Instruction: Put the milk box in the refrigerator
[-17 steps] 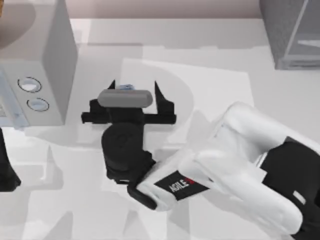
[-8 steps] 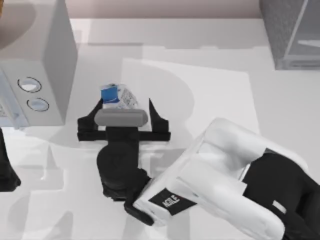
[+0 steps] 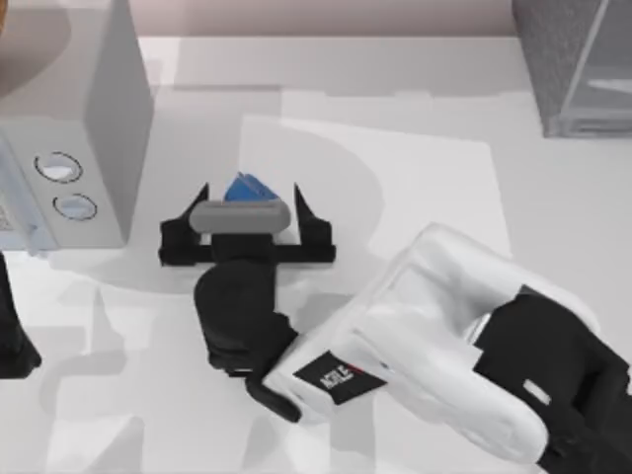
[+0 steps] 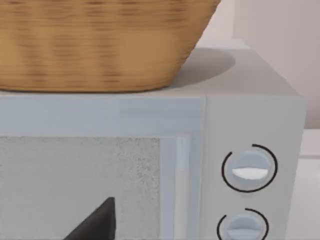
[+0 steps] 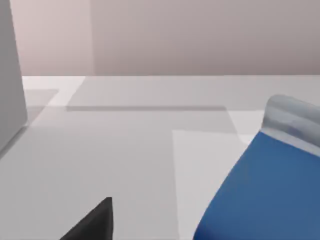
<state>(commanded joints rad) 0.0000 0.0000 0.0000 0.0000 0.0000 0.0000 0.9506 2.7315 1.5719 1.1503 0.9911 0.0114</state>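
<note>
The milk box (image 3: 245, 187) is a small blue carton on the table, right of the light grey appliance. In the right wrist view the milk box (image 5: 260, 185) leans over, its pale top edge up. My right gripper (image 3: 249, 193) is open with a black finger on either side of the carton and a gap to each. One dark fingertip (image 5: 92, 222) shows low in the right wrist view. The refrigerator (image 3: 568, 59), dark grey and speckled with a glassy panel, stands at the far right corner. My left arm (image 3: 10, 331) is parked at the left edge.
A light grey box with two round dials (image 3: 69, 128) stands at the far left, close to the carton. A wicker basket (image 4: 100, 40) sits on top of it. Open white table lies between the carton and the refrigerator.
The right gripper drew back toward the front, uncovering the carton, then came forward again so its fingers flank it. The carton has shifted slightly right. The left arm has not moved.
</note>
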